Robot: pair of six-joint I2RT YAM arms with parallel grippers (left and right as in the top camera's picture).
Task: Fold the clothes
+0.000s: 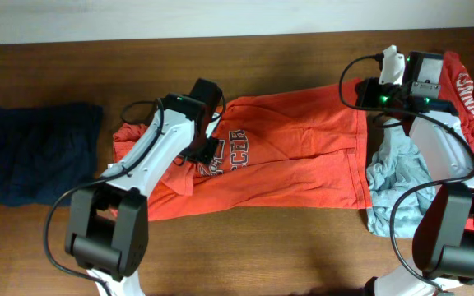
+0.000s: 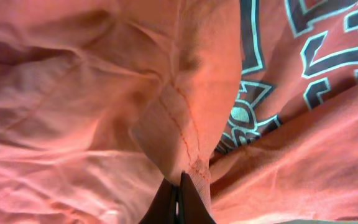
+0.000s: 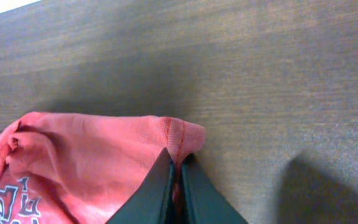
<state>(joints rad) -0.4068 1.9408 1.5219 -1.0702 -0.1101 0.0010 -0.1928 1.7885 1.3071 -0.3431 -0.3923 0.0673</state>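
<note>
An orange-red T-shirt (image 1: 303,152) with a grey-white chest print (image 1: 233,152) lies spread across the middle of the table. My left gripper (image 1: 206,150) sits at the print, near the shirt's left end. In the left wrist view that gripper (image 2: 179,180) is shut on a raised, seamed fold of the orange-red T-shirt (image 2: 104,93). My right gripper (image 1: 362,92) is at the shirt's far right corner. The right wrist view shows it (image 3: 178,165) shut on the stitched hem corner of the T-shirt (image 3: 92,149), well above the wood.
A navy garment (image 1: 39,152) lies flat at the table's left. A crumpled pale grey-blue garment (image 1: 393,177) and a red printed tee (image 1: 467,90) lie at the right, under and beside the right arm. Bare wooden table (image 1: 262,247) shows along the front.
</note>
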